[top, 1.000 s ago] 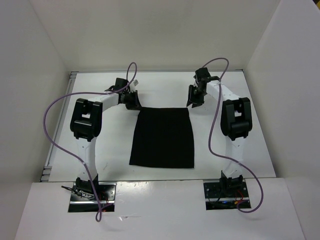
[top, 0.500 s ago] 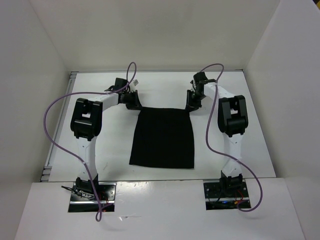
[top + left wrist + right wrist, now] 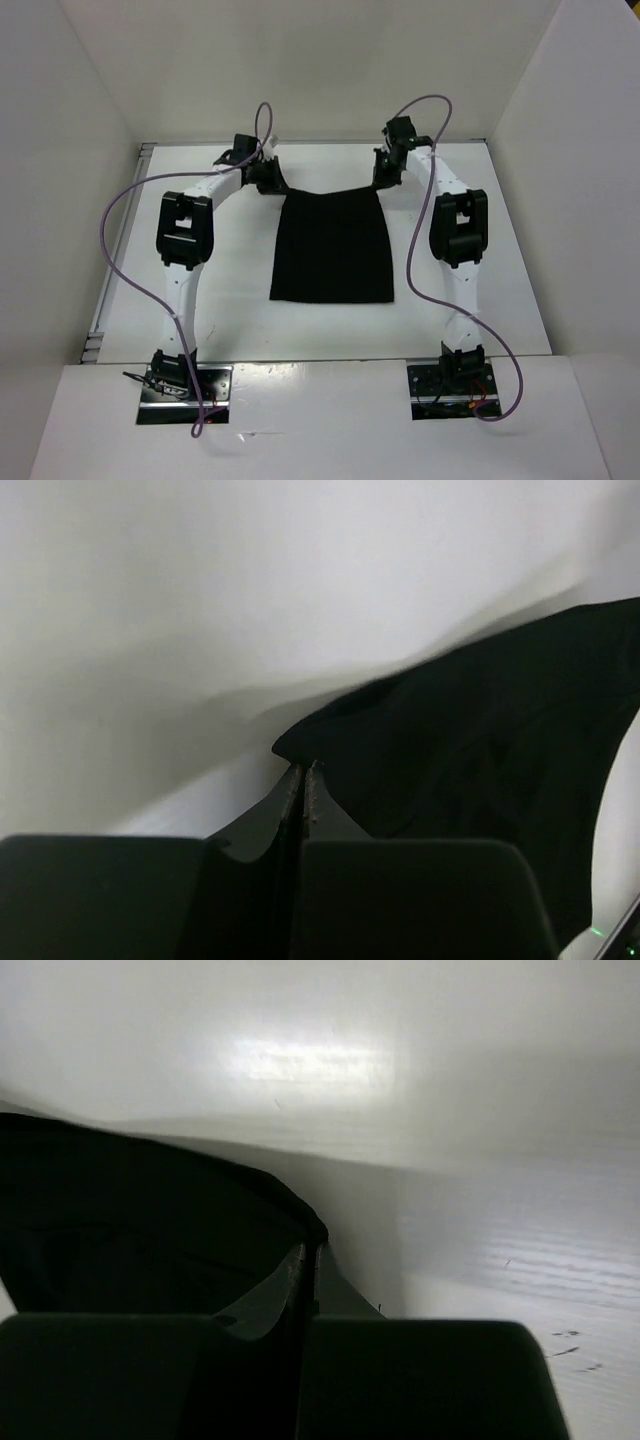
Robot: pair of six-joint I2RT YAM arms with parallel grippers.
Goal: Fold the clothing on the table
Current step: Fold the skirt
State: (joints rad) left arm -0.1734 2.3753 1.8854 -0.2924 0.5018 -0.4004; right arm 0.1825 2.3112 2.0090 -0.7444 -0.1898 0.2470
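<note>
My left hand (image 3: 303, 772) and right hand (image 3: 308, 1254) each pinch a far corner of the clothing (image 3: 333, 245) (thin grips!), so I should lift evenly, taut, off the worktop (image 3: 520, 290).

Overhead rear view, wrist views close on clothing (image 3: 480, 740)

One black garment (image 3: 333, 248), one white table (image 3: 525, 285), two robot arms, left arm (image 3: 186, 232) and right arm (image 3: 459, 228), two grippers, left gripper (image 3: 272, 186) and right gripper (image 3: 381, 184), two purple cables (image 3: 263, 108), two metal base plates (image 3: 215, 392).
</note>
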